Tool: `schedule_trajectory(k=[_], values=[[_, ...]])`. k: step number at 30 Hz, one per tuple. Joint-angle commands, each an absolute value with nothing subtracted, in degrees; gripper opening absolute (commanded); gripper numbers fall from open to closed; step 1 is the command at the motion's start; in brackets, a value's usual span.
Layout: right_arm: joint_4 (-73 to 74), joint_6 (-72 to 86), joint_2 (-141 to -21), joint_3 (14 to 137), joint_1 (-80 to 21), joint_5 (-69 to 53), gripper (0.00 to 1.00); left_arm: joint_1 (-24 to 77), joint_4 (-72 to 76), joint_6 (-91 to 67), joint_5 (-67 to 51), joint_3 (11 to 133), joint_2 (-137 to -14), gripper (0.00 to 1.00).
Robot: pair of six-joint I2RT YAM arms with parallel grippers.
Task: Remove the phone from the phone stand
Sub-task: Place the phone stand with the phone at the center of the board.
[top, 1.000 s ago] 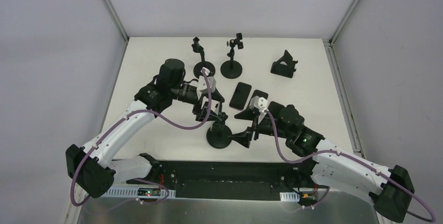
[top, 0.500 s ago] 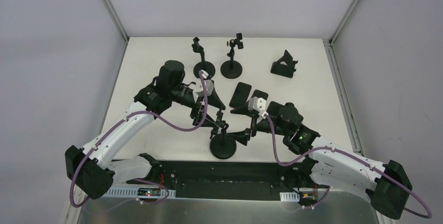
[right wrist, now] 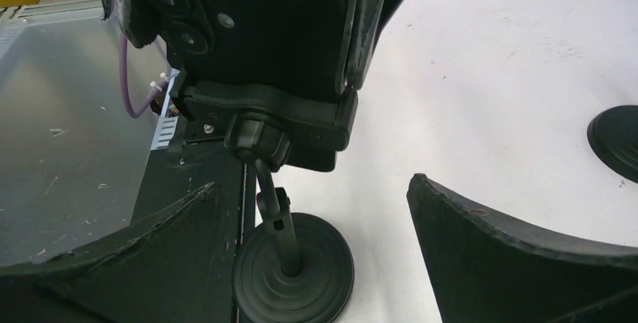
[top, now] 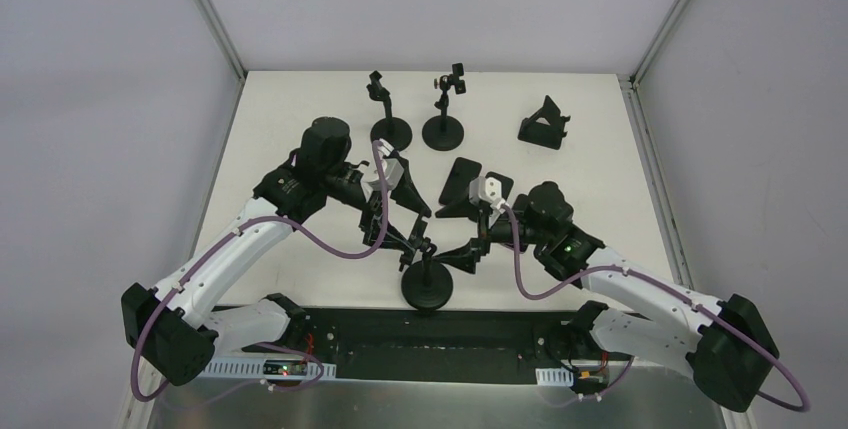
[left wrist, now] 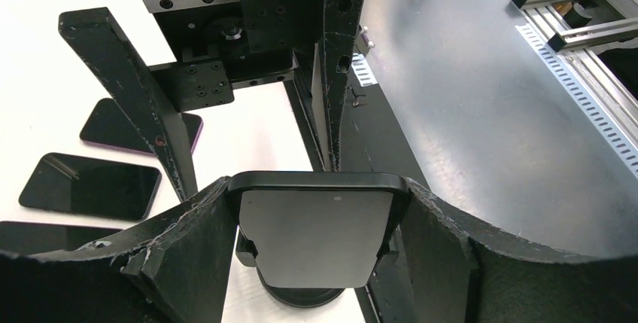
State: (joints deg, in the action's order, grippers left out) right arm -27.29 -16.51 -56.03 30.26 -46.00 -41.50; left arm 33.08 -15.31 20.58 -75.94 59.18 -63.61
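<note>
Jaws of my left gripper point(left wrist: 320, 206) pinch the phone point(left wrist: 316, 244) by its edges, in the clamp of the phone stand point(right wrist: 292, 266). Jaws of my right gripper point(right wrist: 312, 187) are spread wide, just beside this stand's stem.

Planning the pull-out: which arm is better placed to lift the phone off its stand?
Left. The left gripper clamps the phone by its side edges. The right gripper is open, low near the stem of the stand, probably better for steadying it.
</note>
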Motion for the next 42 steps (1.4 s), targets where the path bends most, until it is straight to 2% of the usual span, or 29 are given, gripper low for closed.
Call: schedule_trajectory(k=[1,14,20,28,42], values=[[-32.07,-15.43,-56.71,33.62,-45.88,-44.85,0.96,33.66,-10.63,22.06,-81.33,60.13,-61.48,0.0],[-34.33,-15.11,-62.29,36.68,-48.05,-42.61,0.96,33.66,-10.61,21.95,-79.78,60.3,-61.93,0.0],[-34.56,-15.86,-60.03,34.25,-48.17,-36.8,0.96,33.66,-10.63,20.22,-68.26,60.1,-60.37,0.0],[-26.36,-18.76,-52.05,30.94,-47.37,-29.1,0.96,33.66,-10.61,15.44,-55.09,61.13,-60.52,0.0],[-23.42,-15.86,-47.72,29.18,-47.12,-25.87,0.96,33.66,-10.2,7.01,-36.87,59.52,-61.37,0.0]])
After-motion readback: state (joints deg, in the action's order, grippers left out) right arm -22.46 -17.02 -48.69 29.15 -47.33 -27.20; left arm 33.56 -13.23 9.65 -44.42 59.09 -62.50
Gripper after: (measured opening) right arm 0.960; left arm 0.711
